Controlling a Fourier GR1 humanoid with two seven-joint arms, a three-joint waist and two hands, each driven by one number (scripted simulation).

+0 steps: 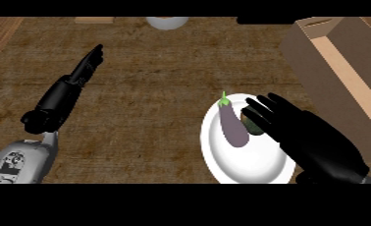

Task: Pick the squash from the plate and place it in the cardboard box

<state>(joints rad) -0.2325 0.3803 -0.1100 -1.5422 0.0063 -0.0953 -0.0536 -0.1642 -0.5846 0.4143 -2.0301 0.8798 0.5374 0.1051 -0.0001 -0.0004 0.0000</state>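
The brown desk carries a cardboard box at the right and a white plate. The right hand, fingers straight, covers what seems the dark green squash beside a purple eggplant. The left hand rests open.

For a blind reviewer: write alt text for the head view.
The right hand, fingers straight, reaches over a white plate holding a purple eggplant and a dark green squash. A cardboard box stands at right; the left hand rests open at left.
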